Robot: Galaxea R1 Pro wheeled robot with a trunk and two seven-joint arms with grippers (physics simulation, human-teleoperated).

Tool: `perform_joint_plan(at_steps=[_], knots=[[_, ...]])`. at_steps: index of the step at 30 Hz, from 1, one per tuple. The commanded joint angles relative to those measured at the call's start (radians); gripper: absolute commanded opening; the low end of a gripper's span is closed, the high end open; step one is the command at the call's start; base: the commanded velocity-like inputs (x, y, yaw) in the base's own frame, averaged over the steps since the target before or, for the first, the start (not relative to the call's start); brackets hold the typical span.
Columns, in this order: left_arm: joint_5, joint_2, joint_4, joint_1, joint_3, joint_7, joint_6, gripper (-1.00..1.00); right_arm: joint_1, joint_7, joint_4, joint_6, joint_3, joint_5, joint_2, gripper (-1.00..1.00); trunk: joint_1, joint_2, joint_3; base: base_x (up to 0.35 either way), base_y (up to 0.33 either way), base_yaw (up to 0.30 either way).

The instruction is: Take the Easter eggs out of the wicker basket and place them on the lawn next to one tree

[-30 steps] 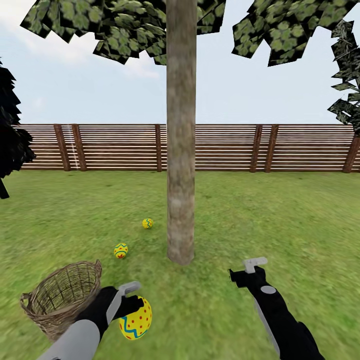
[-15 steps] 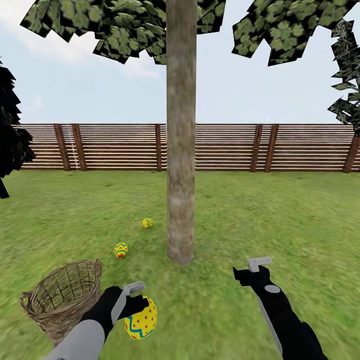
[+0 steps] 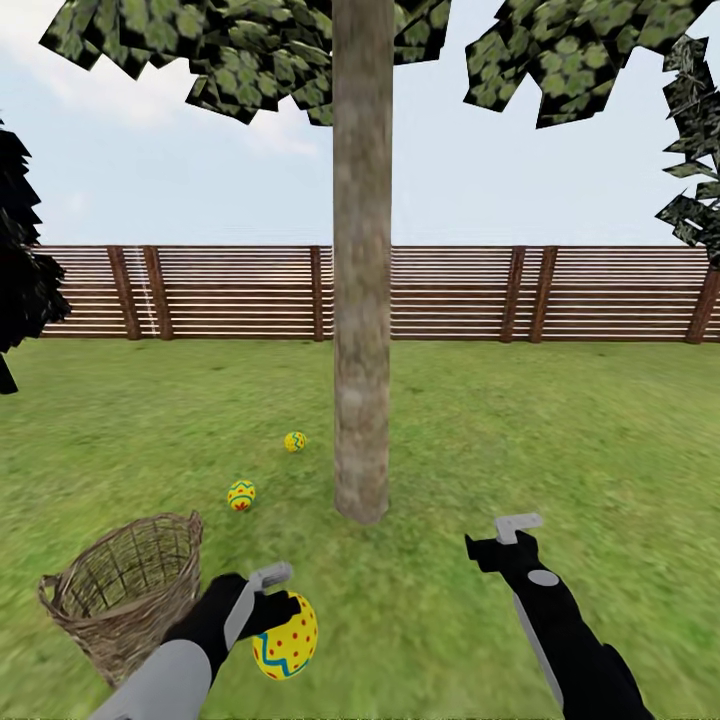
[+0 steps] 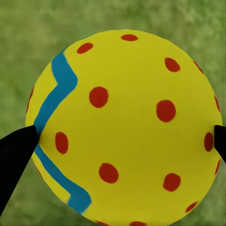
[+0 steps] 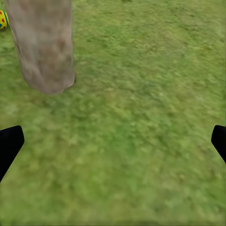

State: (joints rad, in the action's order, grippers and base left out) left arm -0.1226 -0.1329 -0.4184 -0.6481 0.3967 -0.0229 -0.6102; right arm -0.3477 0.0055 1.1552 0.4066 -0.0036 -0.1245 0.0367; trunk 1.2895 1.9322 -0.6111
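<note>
Fingers [image 4: 16, 150] of left gripper [image 3: 272, 598] clamped on one dotted egg [image 3: 285, 648] above lawn [image 3: 560, 430], beside wicker basket [image 3: 120, 590]. Right gripper [image 3: 505, 535] spread apart, holding nothing. Two eggs on grass left of tree [image 3: 361, 300]: near egg [image 3: 241, 495], far egg [image 3: 295, 441].

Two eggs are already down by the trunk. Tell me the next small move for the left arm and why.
Probably carry the dotted egg forward toward the tree, then lower it. The left gripper holds it above the lawn, short of the two eggs by the trunk; the wicker basket looks empty.
</note>
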Motion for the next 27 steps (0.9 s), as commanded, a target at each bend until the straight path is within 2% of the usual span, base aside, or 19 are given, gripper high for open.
perform_joint_plan(at_steps=[1, 27], knots=[[-0.009, -0.002, 0.004, -0.001, 0.008, -0.003, -0.005, -1.0, -0.001, 0.001, 0.001, 0.006, 0.001, -0.009, 0.0, 1.0, 0.004, 0.008, -0.004, 0.0, 0.0, 0.0], [-0.009, -0.014, 0.015, -0.001, 0.008, -0.003, -0.005, -1.0, -0.001, 0.001, 0.008, 0.006, 0.005, -0.008, -0.006, 1.0, 0.104, 0.19, -0.086, 0.0, 0.0, 0.0]])
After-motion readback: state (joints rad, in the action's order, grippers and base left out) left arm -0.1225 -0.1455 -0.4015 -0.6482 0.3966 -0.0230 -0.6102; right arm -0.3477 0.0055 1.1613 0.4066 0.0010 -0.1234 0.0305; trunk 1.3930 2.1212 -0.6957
